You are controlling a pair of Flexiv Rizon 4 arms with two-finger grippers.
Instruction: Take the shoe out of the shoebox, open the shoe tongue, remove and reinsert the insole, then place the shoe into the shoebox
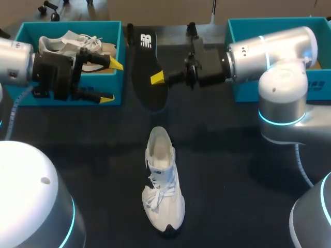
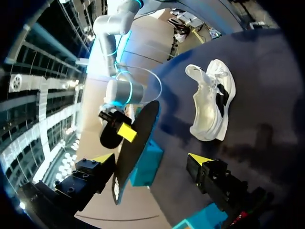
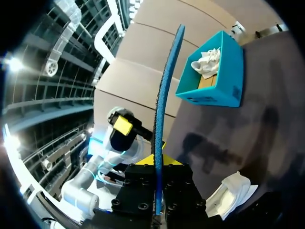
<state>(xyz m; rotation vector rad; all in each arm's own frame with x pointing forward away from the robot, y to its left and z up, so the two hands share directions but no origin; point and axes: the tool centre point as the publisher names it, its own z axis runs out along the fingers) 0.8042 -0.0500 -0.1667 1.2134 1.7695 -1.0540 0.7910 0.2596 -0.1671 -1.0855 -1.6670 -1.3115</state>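
Insole (image 3: 164, 109) between right gripper (image 3: 157, 162) fingers

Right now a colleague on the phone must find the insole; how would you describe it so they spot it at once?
Look between the left teal shoebox and the right teal shoebox at the table's far side. There the right arm's jaws hold a long black insole. Unlike the white shoe in front, it is flat, dark, thin.
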